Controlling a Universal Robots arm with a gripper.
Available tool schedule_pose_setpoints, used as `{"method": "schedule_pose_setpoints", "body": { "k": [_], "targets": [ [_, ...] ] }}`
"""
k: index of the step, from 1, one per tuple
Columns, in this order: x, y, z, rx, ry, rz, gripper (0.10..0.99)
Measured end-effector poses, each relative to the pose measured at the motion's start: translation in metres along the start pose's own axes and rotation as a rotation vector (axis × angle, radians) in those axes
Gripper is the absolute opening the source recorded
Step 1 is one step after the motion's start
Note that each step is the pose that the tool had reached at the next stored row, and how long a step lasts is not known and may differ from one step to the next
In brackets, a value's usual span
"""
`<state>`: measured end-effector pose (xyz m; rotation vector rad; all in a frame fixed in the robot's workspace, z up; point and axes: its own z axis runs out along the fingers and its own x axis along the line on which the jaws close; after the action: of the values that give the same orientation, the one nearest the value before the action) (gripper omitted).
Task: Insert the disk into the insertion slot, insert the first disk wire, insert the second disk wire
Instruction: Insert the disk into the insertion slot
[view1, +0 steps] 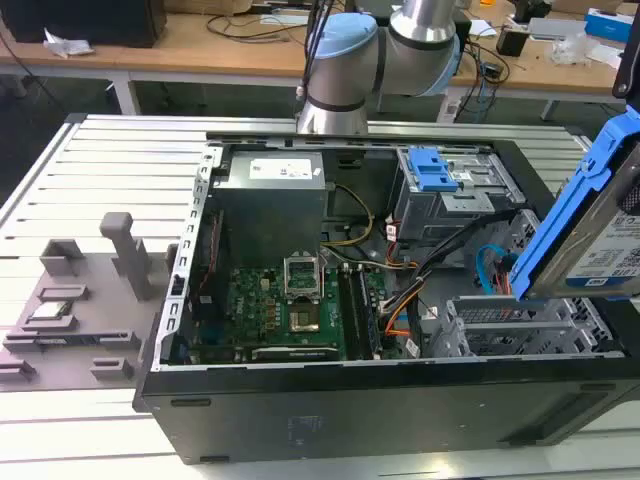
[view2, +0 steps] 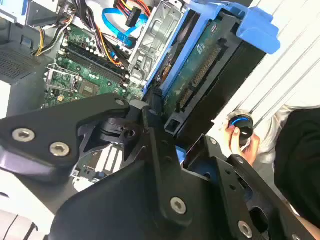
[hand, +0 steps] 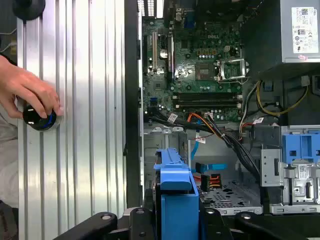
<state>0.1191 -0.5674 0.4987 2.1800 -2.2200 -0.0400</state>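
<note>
Here, the gripper (hand: 174, 222) clamps the flat, blue-framed metal disk (view1: 605, 235).

Under the blue-framed grey metal disk (view1: 590, 230) clamped in my gripper (hand: 175, 225), the silver perforated sheet-metal insertion slot (hand: 235, 195) shows bare floor. A blue flat cable (hand: 210, 166) and orange-and-black wires (hand: 212, 127) crowd its inner edge; the taller grey bay with a blue latch (view1: 445, 195) stands just beside.
</note>
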Motion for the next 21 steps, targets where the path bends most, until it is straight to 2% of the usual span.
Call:
{"method": "schedule_pose_setpoints", "body": {
  "k": [1, 3, 4, 11, 16, 21],
  "targets": [
    [0.0, -0.0001, 0.0015, 0.0, 0.0, 0.0, 0.365],
    [-0.0001, 0.0008, 0.0128, 0.0, 0.0002, 0.0, 0.365],
    [-0.0003, 0.0036, 0.0157, 0.0, 0.0, 0.0, 0.365],
    [-0.0054, 0.0083, 0.0301, 0.0, 0.0, 0.0, 0.365],
    [-0.006, 0.0091, 0.0347, 0.0, 0.0, 0.0, 0.365],
    [-0.0062, 0.0099, 0.0363, 0.0, 0.0005, 0.0, 0.365]
  ]
}}
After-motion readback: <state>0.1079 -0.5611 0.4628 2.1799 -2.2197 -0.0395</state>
